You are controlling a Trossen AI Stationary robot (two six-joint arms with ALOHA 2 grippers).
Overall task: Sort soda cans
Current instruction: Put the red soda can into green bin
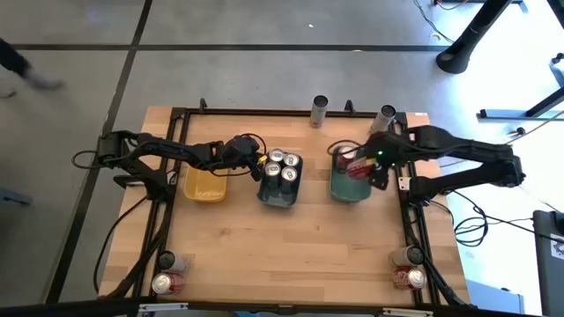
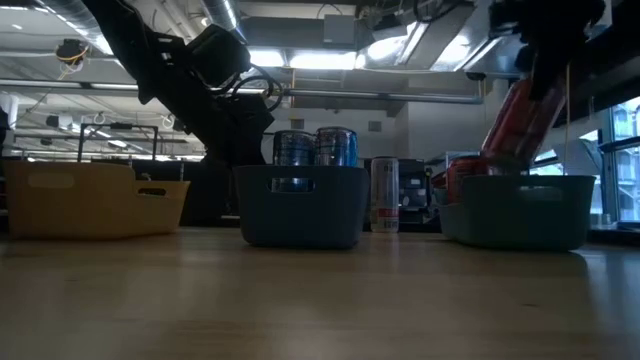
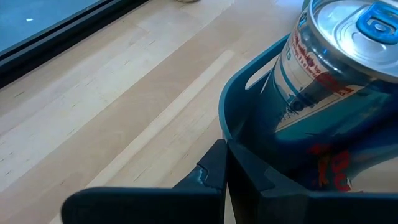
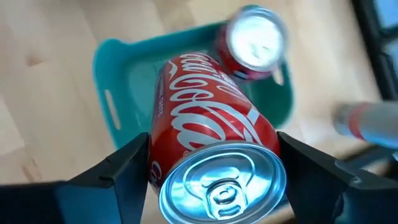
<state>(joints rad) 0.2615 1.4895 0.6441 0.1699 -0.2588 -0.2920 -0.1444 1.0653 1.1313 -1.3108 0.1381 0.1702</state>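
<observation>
Right gripper (image 4: 211,180): over the teal tray (image 1: 339,188) at the right of the table's middle, jaws clamped on a red can (image 4: 208,134) that hangs tilted above the tray.
Second red can (image 4: 252,43): upright inside the teal tray, beyond the held one in the right wrist view.
Left gripper (image 1: 257,164): jaws closed on nothing, at the left rim of the grey-blue tray (image 1: 282,199), between it and the yellow tray (image 1: 204,187).
Grey-blue tray contents: four silver-topped cans (image 1: 282,167) standing upright together; the left wrist view shows one silver-and-blue can (image 3: 329,68) just inside the rim.
Yellow tray: left of the grey-blue tray, under the left arm; what it holds I cannot tell.
Far edge of table: one silver can (image 1: 320,110) upright near the middle, another can (image 1: 387,117) upright to its right, near the right arm.
Near left corner: a red can (image 1: 165,283) and a dark can (image 1: 170,261) just beside it.
Near right corner: a red can (image 1: 409,278) and a silver-grey can (image 1: 407,256) close together.
Table (image 1: 300,255): light wood, bare across its near middle.
</observation>
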